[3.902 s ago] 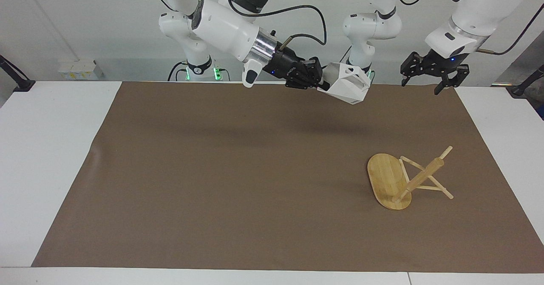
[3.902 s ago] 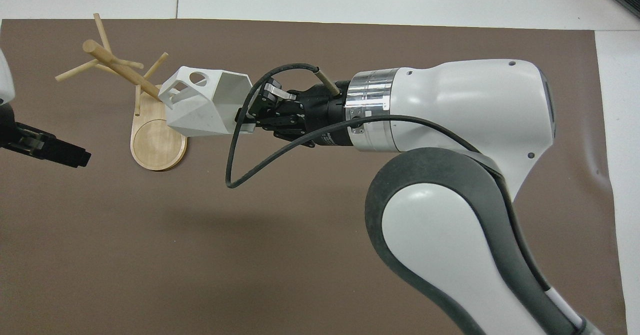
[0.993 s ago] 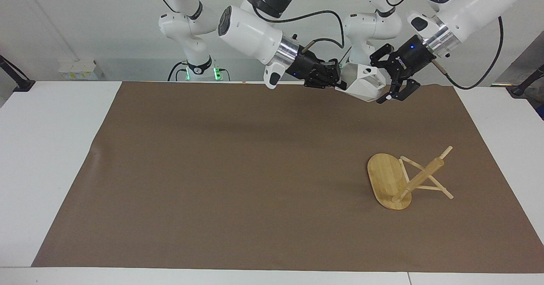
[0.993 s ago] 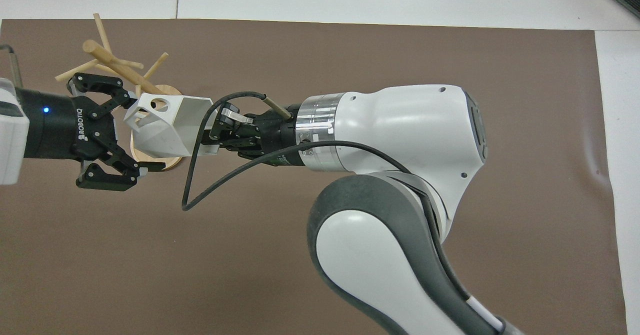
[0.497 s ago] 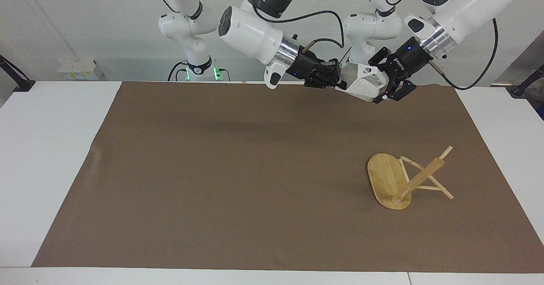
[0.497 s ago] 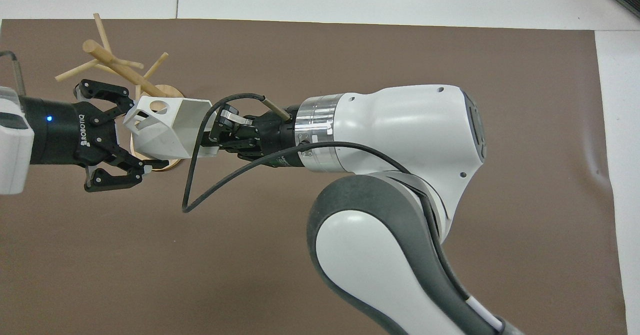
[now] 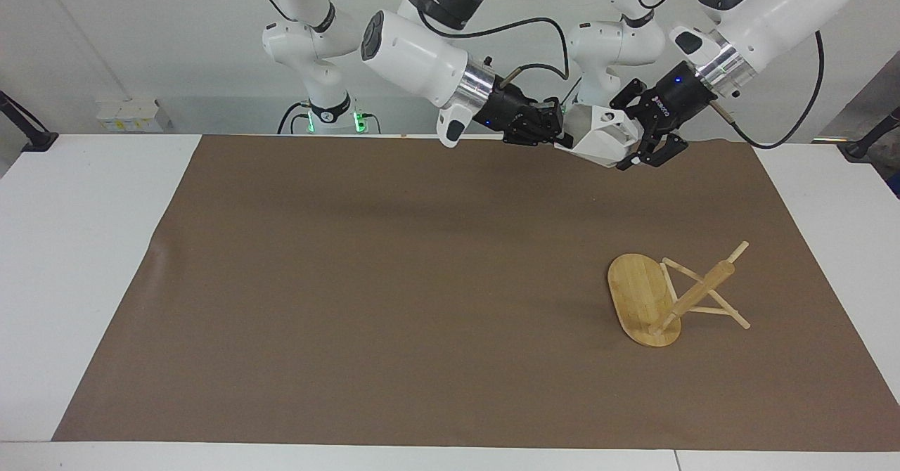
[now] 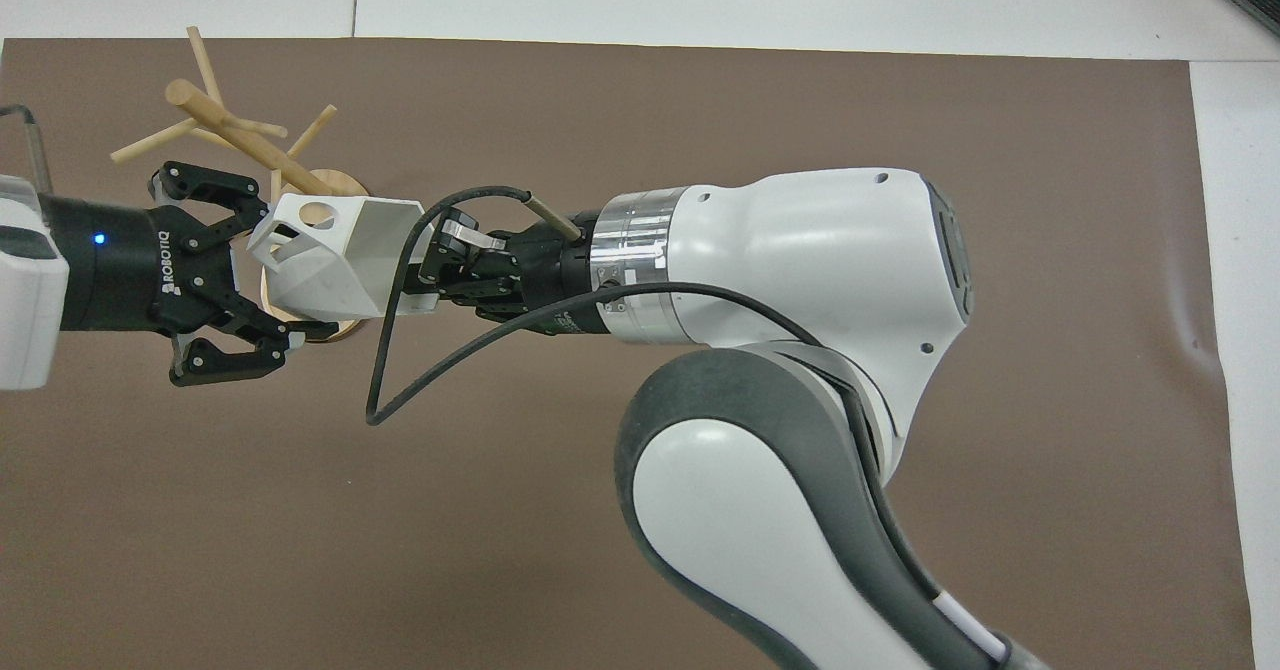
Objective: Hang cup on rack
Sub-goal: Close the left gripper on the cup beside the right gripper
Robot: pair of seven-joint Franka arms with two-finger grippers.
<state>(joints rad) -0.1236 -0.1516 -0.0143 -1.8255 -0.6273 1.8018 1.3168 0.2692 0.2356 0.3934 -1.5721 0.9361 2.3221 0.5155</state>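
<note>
Your right gripper (image 7: 552, 131) is clamped on the rim of the cup (image 7: 600, 139), holding it up in the air over the brown mat (image 7: 394, 281) well away from the robots' edge of the table (image 7: 70, 246). The cup lies on its side, its open mouth turned toward the right gripper and its tapering base pointing at your left gripper (image 7: 643, 144). In the overhead view you can see the cup (image 8: 325, 255) with the hole of its angular handle facing up, the right gripper (image 8: 425, 275) pinching the rim wall.

Your left gripper (image 8: 255, 270) has its fingers (image 8: 205, 182) spread wide, one on each side of the cup's base end. They bracket the cup, but you cannot tell whether either finger touches it.

The rack (image 7: 675, 295) stands upright on the mat toward the left arm's end of the table, farther from the robots than the cup, its oval base lying flat and its post pointing up with the pegs sticking out. From overhead, the rack (image 8: 230, 130) shows partly under the raised cup and left gripper.
</note>
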